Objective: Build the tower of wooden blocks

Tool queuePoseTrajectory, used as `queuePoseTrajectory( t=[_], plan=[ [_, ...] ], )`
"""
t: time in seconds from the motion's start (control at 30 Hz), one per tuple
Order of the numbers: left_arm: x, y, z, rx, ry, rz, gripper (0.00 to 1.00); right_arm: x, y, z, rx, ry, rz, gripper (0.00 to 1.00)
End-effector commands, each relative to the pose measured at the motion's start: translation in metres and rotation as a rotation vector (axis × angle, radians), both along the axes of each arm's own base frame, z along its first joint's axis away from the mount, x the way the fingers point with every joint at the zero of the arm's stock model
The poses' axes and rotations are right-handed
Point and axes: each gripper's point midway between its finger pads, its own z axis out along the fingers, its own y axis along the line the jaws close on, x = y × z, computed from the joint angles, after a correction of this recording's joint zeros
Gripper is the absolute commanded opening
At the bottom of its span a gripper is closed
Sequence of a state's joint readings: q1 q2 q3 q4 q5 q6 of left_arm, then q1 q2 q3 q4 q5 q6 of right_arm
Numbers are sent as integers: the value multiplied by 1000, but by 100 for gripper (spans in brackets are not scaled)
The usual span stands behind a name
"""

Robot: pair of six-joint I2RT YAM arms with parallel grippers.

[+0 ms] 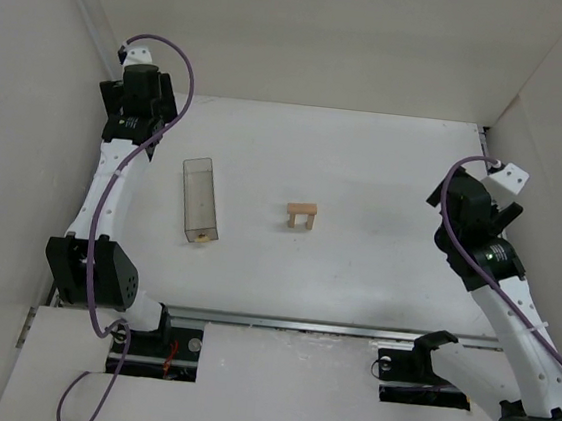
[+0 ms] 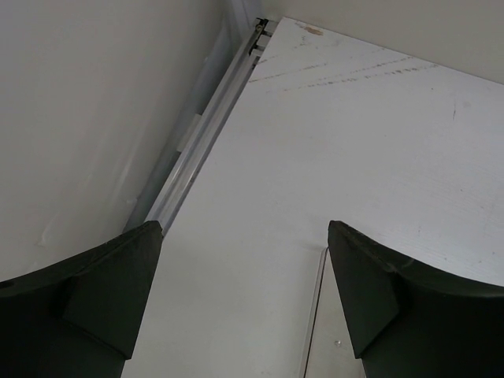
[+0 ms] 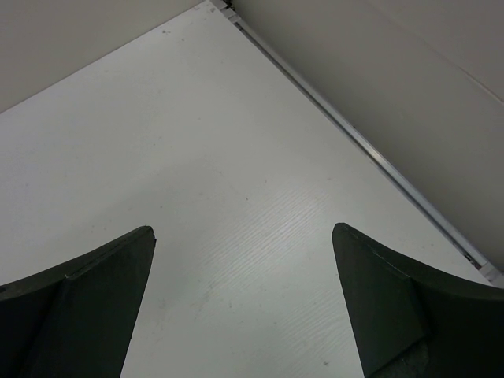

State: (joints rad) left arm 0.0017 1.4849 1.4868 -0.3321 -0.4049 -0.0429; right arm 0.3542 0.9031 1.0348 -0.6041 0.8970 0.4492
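The wood block tower [image 1: 302,216] stands in the middle of the table as a tiny arch: two tan uprights with a crosspiece on top. It shows only in the top view. My left gripper [image 1: 143,104] is drawn back at the far left, well away from the tower. In the left wrist view it [image 2: 244,228] is open and empty. My right gripper [image 1: 465,206] is drawn back at the right side, also far from the tower. In the right wrist view it [image 3: 244,230] is open and empty over bare table.
A clear plastic box [image 1: 200,199] lies on the table left of the tower; its edge shows in the left wrist view [image 2: 315,315]. White walls enclose the table on the left, back and right. A metal rail [image 2: 205,134] runs along the table edge.
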Motion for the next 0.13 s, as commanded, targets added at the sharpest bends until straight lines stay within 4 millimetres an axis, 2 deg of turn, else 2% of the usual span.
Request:
queuePoseTrajectory(
  t=[0.0, 0.1],
  plan=[
    [-2, -2, 22, -15, -76, 0, 84, -5, -8, 23, 5, -53, -37, 100],
    [-2, -1, 22, -6, -71, -4, 84, -8, -12, 23, -5, -57, -59, 100]
  ],
)
